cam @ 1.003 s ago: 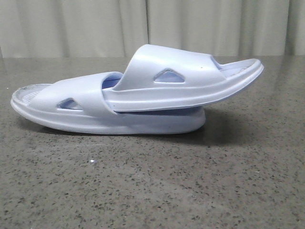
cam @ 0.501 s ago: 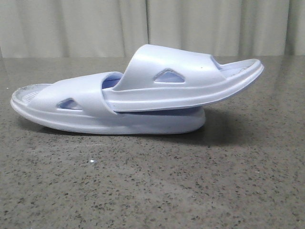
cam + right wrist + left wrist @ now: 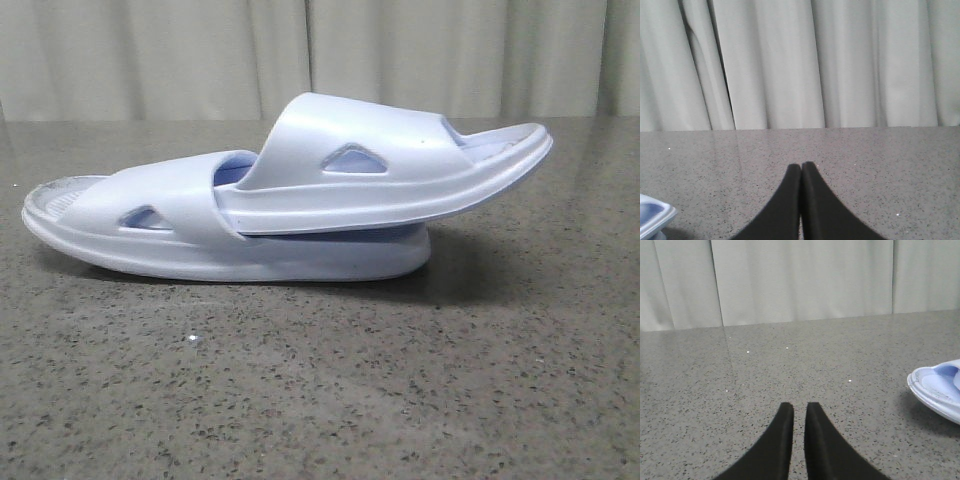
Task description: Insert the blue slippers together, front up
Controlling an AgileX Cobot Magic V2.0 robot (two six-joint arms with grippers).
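Observation:
The blue slippers lie nested in the middle of the table. The lower slipper (image 3: pixel 150 215) rests flat. The heel end of the upper slipper (image 3: pixel 370 165) is pushed under the lower one's strap, and its other end sticks up to the right. Neither gripper shows in the front view. In the left wrist view my left gripper (image 3: pixel 799 407) hovers over bare table with a narrow gap between its fingers and nothing in it; one slipper end (image 3: pixel 940 392) lies off to the side. My right gripper (image 3: pixel 801 166) has its fingers pressed together, empty, with a slipper corner (image 3: pixel 652 217) at the frame edge.
The speckled grey stone table (image 3: pixel 320 380) carries only the slippers. A pale curtain (image 3: pixel 300 50) hangs behind its far edge.

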